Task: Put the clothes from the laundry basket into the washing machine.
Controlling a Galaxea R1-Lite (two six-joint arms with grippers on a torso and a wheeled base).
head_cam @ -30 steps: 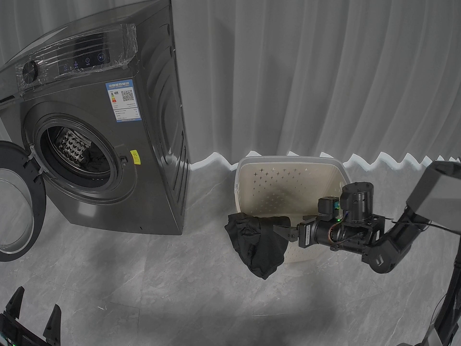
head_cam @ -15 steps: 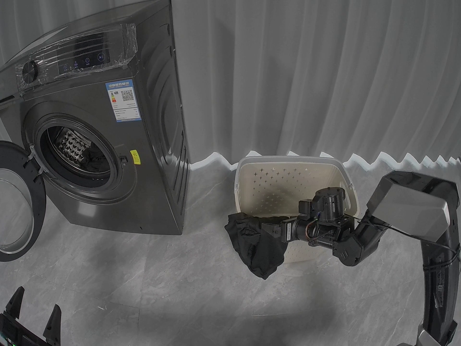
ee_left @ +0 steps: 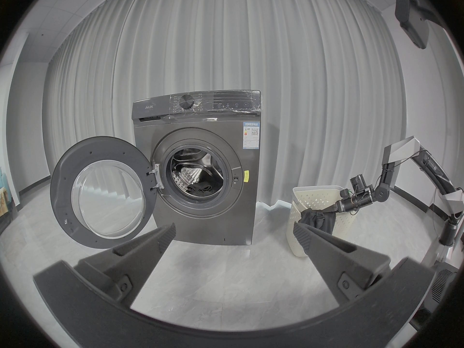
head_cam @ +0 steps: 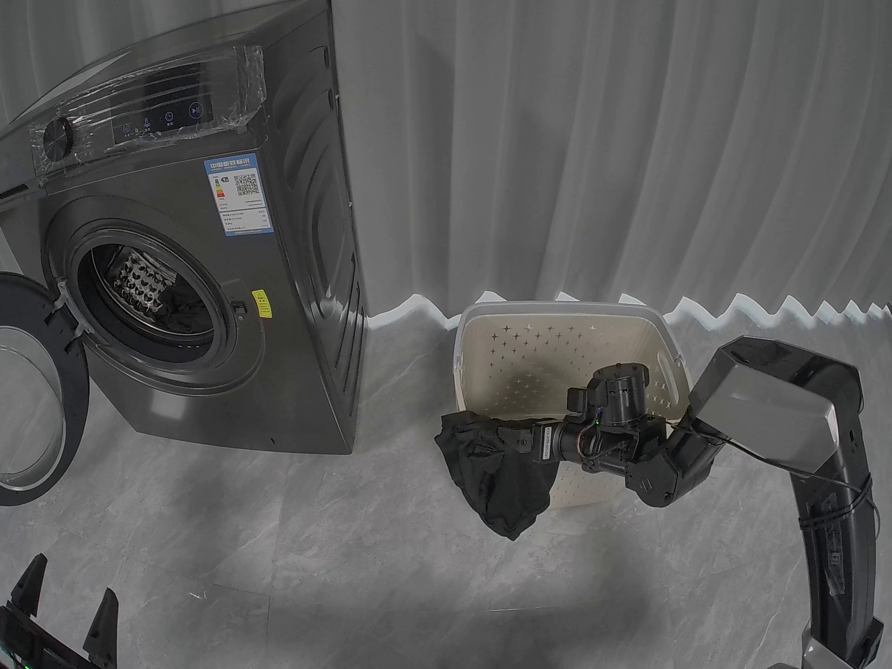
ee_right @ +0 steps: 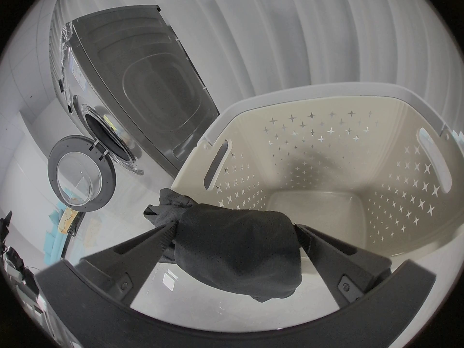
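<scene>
A black garment [head_cam: 502, 476] hangs over the front left rim of the cream laundry basket [head_cam: 557, 313], mostly outside it. My right gripper [head_cam: 509, 439] is level with that rim, open, its fingers on either side of the garment's upper fold [ee_right: 237, 252]. The basket's inside [ee_right: 314, 209] looks bare. To the left stands the grey washing machine [head_cam: 186, 234], its round door [head_cam: 28, 392] swung open and some dark cloth [head_cam: 186, 313] in the drum. Low at the near left, over the floor, my left gripper [head_cam: 72, 578] is open and holds nothing.
The pale tiled floor [head_cam: 307, 531] lies open between machine and basket. White curtains [head_cam: 604, 141] hang right behind both. The open door juts out at the far left.
My right arm has pushed leftward, bringing its gripper further around the garment at the basket's rim. The garment, the basket and the left arm have stayed put.
</scene>
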